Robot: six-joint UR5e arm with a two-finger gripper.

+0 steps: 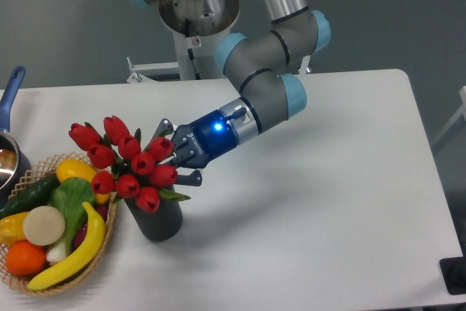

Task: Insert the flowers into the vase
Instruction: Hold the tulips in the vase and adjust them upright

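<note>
Black fingers (pixel 177 152) clamped on glossy red flowers (pixel 127 162) above ribbed grey cylindrical vase (pixel 160 222)

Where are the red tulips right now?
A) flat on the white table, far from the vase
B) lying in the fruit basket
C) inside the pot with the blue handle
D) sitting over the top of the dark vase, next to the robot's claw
D: the tulips bunch up right over the mouth of the dark vase, with the gripper at their right side.
</note>
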